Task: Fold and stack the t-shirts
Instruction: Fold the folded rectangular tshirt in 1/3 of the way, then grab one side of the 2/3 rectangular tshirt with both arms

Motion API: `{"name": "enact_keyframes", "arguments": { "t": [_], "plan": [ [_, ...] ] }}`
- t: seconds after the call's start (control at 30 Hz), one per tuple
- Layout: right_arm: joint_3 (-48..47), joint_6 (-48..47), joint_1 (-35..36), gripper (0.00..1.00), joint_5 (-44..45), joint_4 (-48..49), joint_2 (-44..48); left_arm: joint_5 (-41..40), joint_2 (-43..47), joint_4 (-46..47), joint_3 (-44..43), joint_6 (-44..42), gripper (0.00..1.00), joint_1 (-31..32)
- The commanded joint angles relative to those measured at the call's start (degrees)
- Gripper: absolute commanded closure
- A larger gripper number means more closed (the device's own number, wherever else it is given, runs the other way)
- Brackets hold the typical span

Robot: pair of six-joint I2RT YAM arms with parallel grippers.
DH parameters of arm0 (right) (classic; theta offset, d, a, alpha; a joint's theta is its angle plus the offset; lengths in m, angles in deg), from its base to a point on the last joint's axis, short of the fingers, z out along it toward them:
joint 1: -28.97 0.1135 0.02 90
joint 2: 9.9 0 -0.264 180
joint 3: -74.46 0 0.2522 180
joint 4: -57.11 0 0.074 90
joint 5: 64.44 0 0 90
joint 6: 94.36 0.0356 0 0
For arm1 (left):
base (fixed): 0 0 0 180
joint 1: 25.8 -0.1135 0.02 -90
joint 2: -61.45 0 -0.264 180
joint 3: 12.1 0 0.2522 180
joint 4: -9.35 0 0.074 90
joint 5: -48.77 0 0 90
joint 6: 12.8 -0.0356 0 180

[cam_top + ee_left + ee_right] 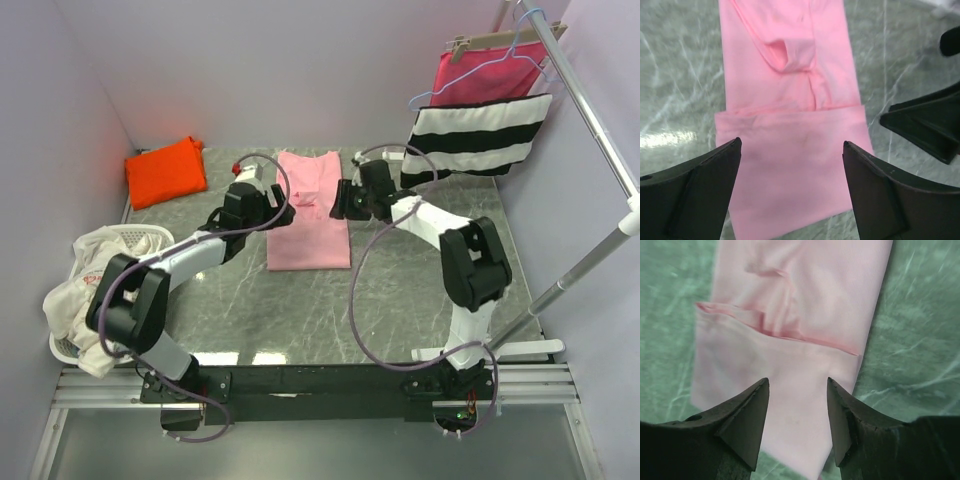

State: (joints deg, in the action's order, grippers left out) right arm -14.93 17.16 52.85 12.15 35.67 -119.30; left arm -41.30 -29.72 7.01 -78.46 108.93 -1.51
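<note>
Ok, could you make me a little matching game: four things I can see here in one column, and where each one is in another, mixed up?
Things:
1. pink t-shirt
2. orange t-shirt
3. striped cloth
4. white basket

Places:
A. hanging up at the right
B. middle of the table
C. left edge, holding pale laundry
D. far left corner

Pairs: 1-B, 2-D, 3-A, 4-C.
</note>
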Motion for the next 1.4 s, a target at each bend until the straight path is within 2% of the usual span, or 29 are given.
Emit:
{"name": "enact_keyframes", "arguments": {
  "t": [0.0, 0.13, 0.33, 0.5, 0.73, 1.1, 1.23, 1.3, 1.33, 1.37],
  "plan": [
    [1.1, -2.62, -1.2, 0.43, -0.92, -1.54, 7.18, -3.61, 3.9, -3.24, 1.35, -1.23, 0.12, -0.21],
    [3.56, -3.5, -1.47, 0.43, -0.31, -6.45, 8.24, -2.91, 6.27, -3.16, 9.15, 0.97, 0.12, -0.12],
    [12.96, -2.45, -2.69, 0.43, -1.79, -3.92, 11.4, -2.39, 9.61, -1.05, 17.26, 3.69, 0.11, -0.12],
    [18.23, -1.48, -3.66, 0.43, -3.73, -2.87, 12.9, -2.3, 11.11, -0.96, 19.37, 3.78, 0.11, -0.12],
    [21.14, 0.63, -3.93, 0.42, -8.91, -2.16, 11.67, 2.97, 10.41, 0.96, 22.1, 4.84, 0.11, -0.21],
    [22.38, 7.39, -4.01, 0.43, -18.49, 5.57, 3.59, 14.48, 1.62, 11.51, 25.44, 10.02, 0.17, -0.21],
    [21.67, 8.36, -3.93, 0.44, -20.6, 7.42, 1.22, 15.72, -1.81, 13.36, 25.0, 10.2, 0.25, -0.21],
    [21.67, 8.8, -4.01, 0.5, -20.61, 7.59, 0.42, 15.9, -2.51, 13.54, 25.18, 9.94, 0.33, -0.21],
    [21.67, 8.98, -3.93, 0.6, -20.17, 7.51, 0.42, 15.46, -2.43, 13.28, 25.26, 9.85, 0.42, -0.21],
    [21.76, 8.89, -4.01, 0.65, -19.82, 7.51, 0.51, 15.11, -1.91, 12.84, 25.26, 9.67, 0.48, -0.21]
  ]
}}
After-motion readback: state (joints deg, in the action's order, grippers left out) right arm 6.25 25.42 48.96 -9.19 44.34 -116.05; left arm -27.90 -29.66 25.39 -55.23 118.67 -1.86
